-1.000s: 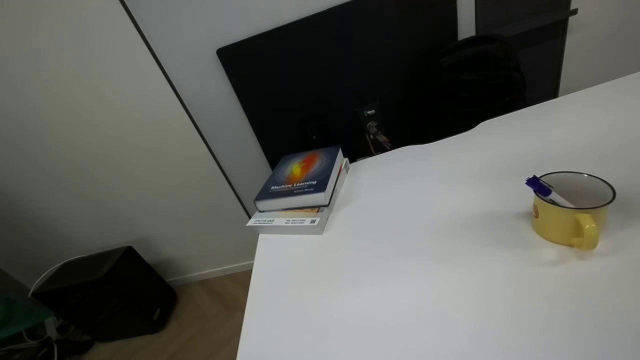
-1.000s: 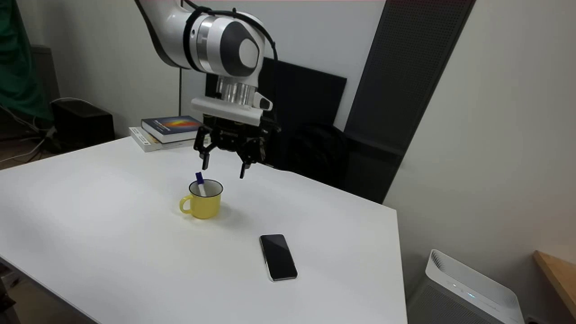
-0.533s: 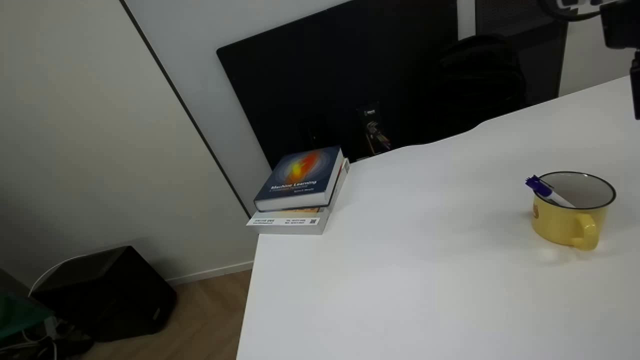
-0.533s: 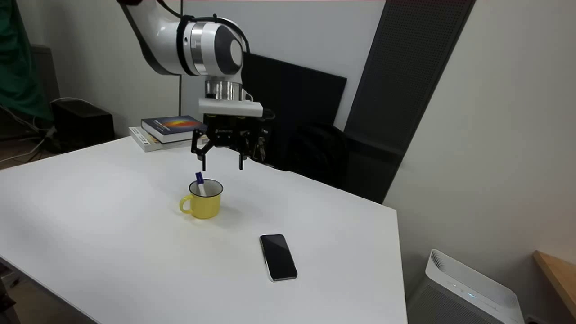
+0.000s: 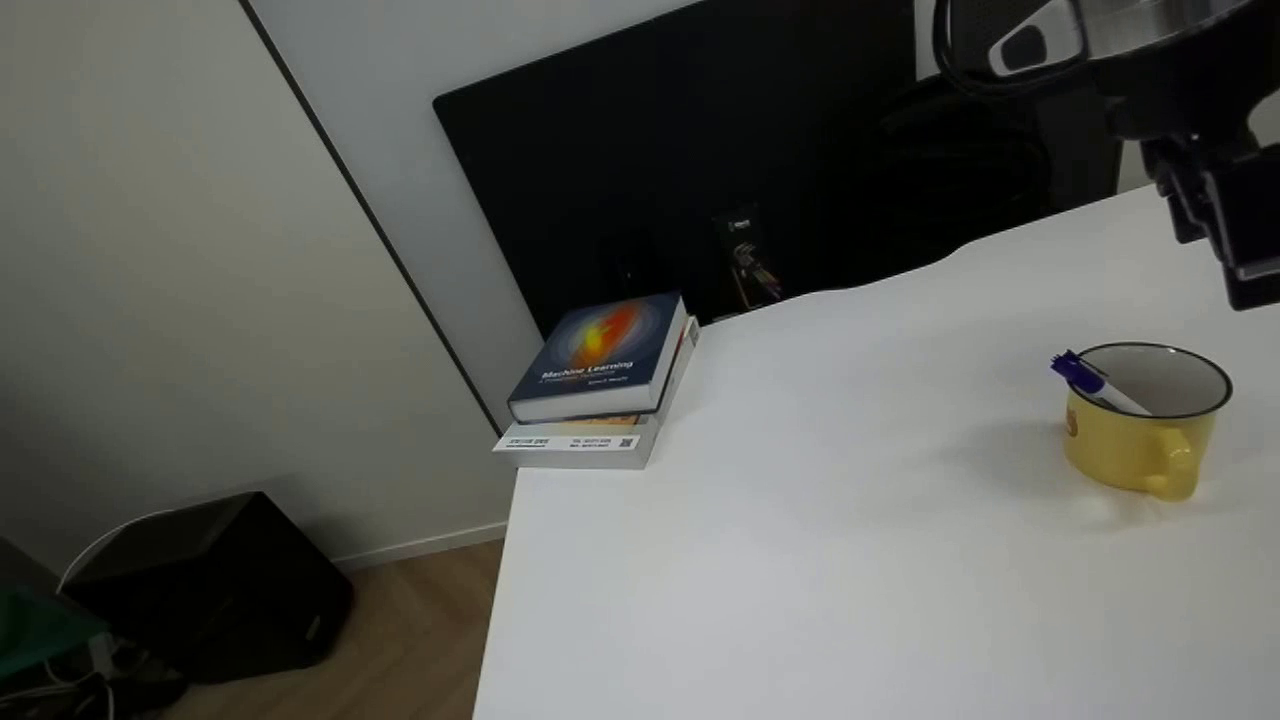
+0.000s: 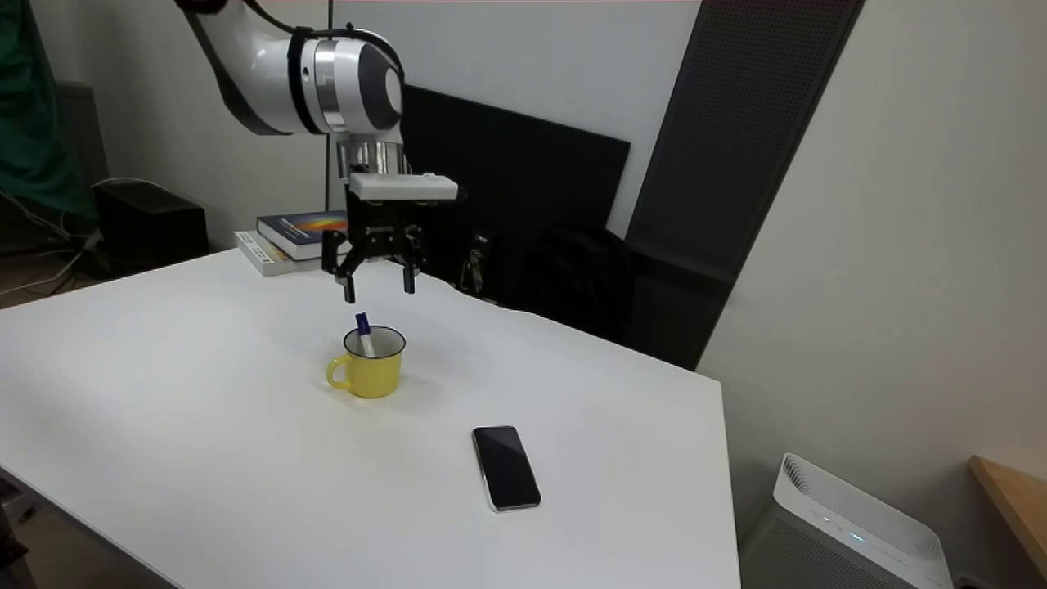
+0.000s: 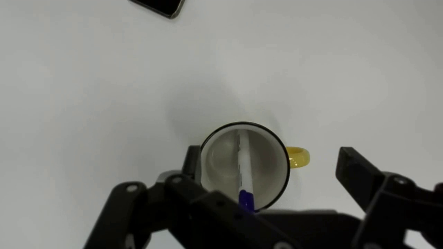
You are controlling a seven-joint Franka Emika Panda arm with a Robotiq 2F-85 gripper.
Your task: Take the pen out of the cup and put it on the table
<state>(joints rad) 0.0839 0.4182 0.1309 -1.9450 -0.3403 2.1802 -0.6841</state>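
The pen (image 5: 1095, 386) leans tilted in the yellow cup (image 5: 1120, 450). Its blue end sticks up past the rim and its pale body lies inside. The pen (image 6: 364, 325) and cup (image 6: 378, 378) also show in an exterior view, on the white table (image 6: 245, 474). My gripper (image 6: 379, 290) is open and empty, above and behind the cup. In the wrist view, the cup handle (image 7: 299, 157) and pen (image 7: 244, 162) appear between the spread fingers of the gripper (image 7: 271, 164), the pen nearer the left finger. The gripper's linkage hides the tip of the blue end.
A black phone (image 6: 506, 468) lies on the table; its corner shows in the wrist view (image 7: 166, 6). A stack of books (image 6: 303, 237) stands at the table's far edge. A dark panel (image 6: 523, 164) rises behind the table.
My arm has moved left in an exterior view, and has come into sight from the upper right in an exterior view. The gripper stays open. The cup and pen have not moved.
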